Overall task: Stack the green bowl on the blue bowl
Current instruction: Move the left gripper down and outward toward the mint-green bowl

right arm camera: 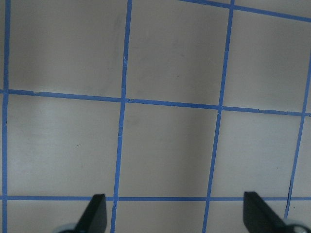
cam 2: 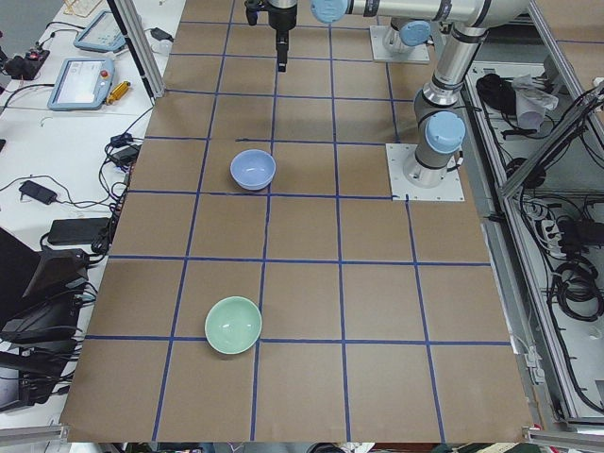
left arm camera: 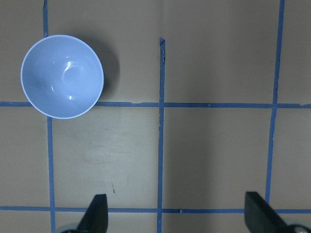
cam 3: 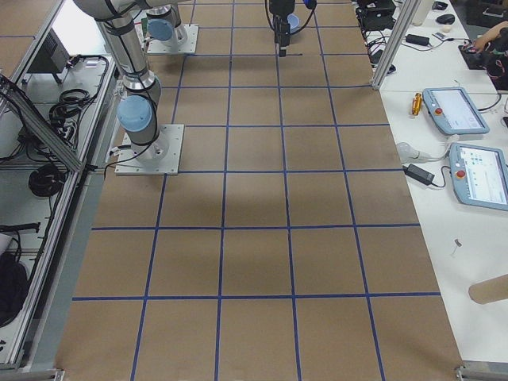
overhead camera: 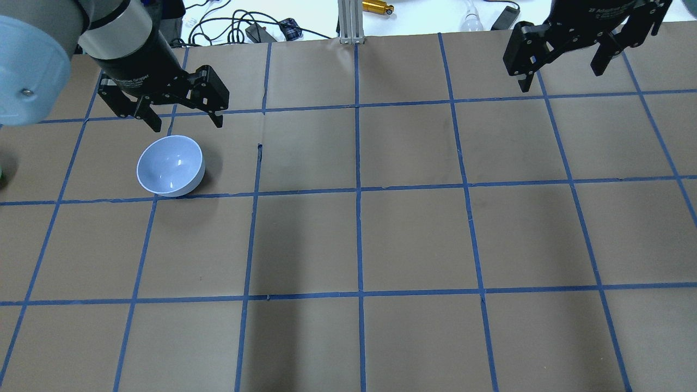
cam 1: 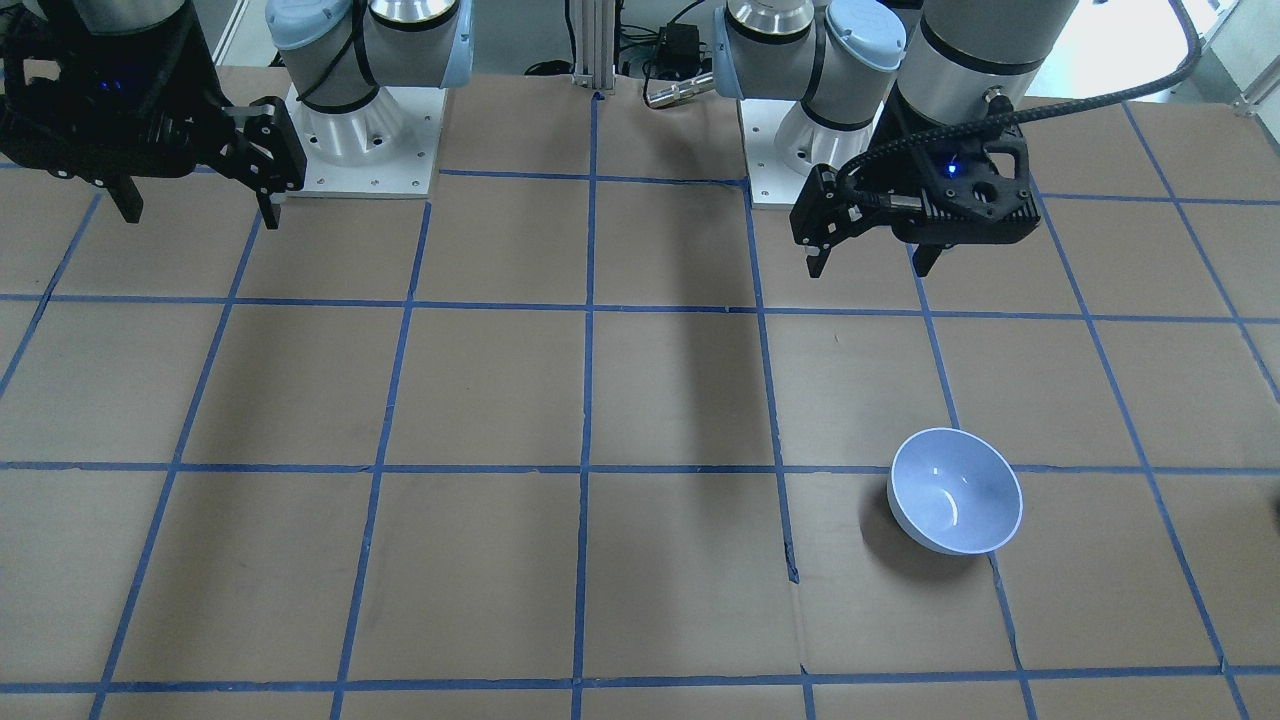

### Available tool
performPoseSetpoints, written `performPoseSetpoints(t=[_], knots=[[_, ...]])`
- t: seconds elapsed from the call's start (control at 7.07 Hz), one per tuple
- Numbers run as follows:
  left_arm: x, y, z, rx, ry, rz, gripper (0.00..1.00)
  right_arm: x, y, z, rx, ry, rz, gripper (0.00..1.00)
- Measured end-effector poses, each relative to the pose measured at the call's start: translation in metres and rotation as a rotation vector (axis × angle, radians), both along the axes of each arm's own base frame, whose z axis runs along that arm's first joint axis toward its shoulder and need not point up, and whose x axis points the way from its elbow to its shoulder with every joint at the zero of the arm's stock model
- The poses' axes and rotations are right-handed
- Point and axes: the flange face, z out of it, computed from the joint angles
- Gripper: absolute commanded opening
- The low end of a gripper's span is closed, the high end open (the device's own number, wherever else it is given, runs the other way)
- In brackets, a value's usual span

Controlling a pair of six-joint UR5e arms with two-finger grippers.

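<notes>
The blue bowl [cam 1: 955, 490] stands upright and empty on the brown table, on my left side; it also shows in the overhead view [overhead camera: 170, 165], the exterior left view [cam 2: 253, 170] and the left wrist view [left arm camera: 62, 76]. The green bowl [cam 2: 233, 325] shows clearly only in the exterior left view, upright, two grid squares further toward the table's left end. My left gripper [overhead camera: 188, 125] [cam 1: 868, 265] is open and empty, held high near the blue bowl [left arm camera: 177, 216]. My right gripper [overhead camera: 562, 78] is open and empty, high over the right side [cam 1: 200, 212] [right arm camera: 175, 216].
The table [overhead camera: 414, 239] is brown paper with a blue tape grid. The two arm bases [cam 1: 365, 130] [cam 1: 800, 150] stand at the robot's edge. An aluminium post [overhead camera: 348, 22] and cables sit at the far edge. Teach pendants [cam 3: 456, 111] lie on the side bench.
</notes>
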Motion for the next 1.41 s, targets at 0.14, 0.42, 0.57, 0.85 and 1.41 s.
performPoseSetpoints(t=[0.14,0.42,0.57,0.85,1.41], knots=[[0.001,-0.001,0.0,-0.001,-0.003,0.001,1.0,0.0,0.0,0.0,0.0,0.0,0.0,1.0],[0.007,-0.002,0.003,-0.007,-0.007,0.012,1.0,0.0,0.0,0.0,0.0,0.0,0.0,1.0],[0.012,-0.001,0.007,-0.013,-0.009,0.017,1.0,0.0,0.0,0.0,0.0,0.0,0.0,1.0],[0.024,0.001,0.013,-0.015,-0.036,-0.02,1.0,0.0,0.0,0.0,0.0,0.0,0.0,1.0],[0.11,-0.008,0.009,0.015,-0.049,-0.052,1.0,0.0,0.0,0.0,0.0,0.0,0.0,1.0]])
